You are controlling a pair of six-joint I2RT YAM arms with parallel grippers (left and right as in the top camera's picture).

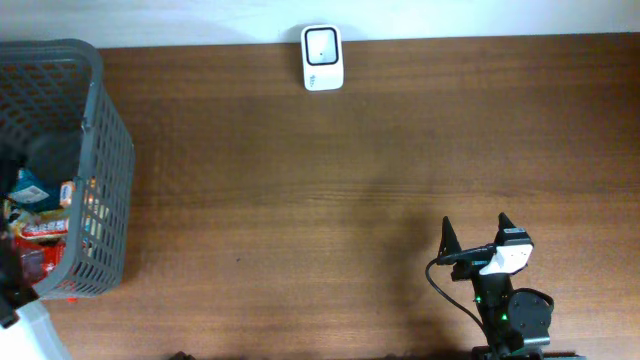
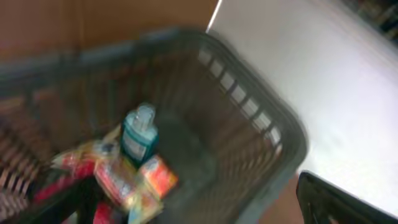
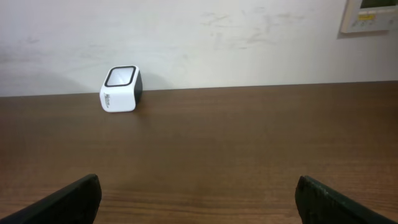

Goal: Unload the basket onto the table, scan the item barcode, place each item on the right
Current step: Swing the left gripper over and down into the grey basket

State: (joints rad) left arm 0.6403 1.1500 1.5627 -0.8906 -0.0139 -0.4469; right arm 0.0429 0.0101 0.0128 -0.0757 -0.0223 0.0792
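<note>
The item to scan lies among several packets in the grey basket (image 1: pixel 104 130) at the table's left edge. In the blurred left wrist view I see a teal bottle (image 2: pixel 138 135), a red and yellow snack packet (image 2: pixel 121 180) and a small orange packet (image 2: pixel 160 176) on the basket's floor. My left gripper (image 2: pixel 199 211) hangs open above them, holding nothing, with its right finger (image 2: pixel 336 202) outside the basket's rim (image 2: pixel 283 127). The white barcode scanner (image 1: pixel 322 57) stands at the table's far edge. My right gripper (image 1: pixel 476 224) rests open and empty at the front right, facing the scanner (image 3: pixel 120 89).
The brown table (image 1: pixel 330 180) ends at a pale wall behind the scanner. A wall panel (image 3: pixel 370 15) shows at the top right of the right wrist view. The left arm's white body (image 1: pixel 35 335) sits at the front left corner beside the basket.
</note>
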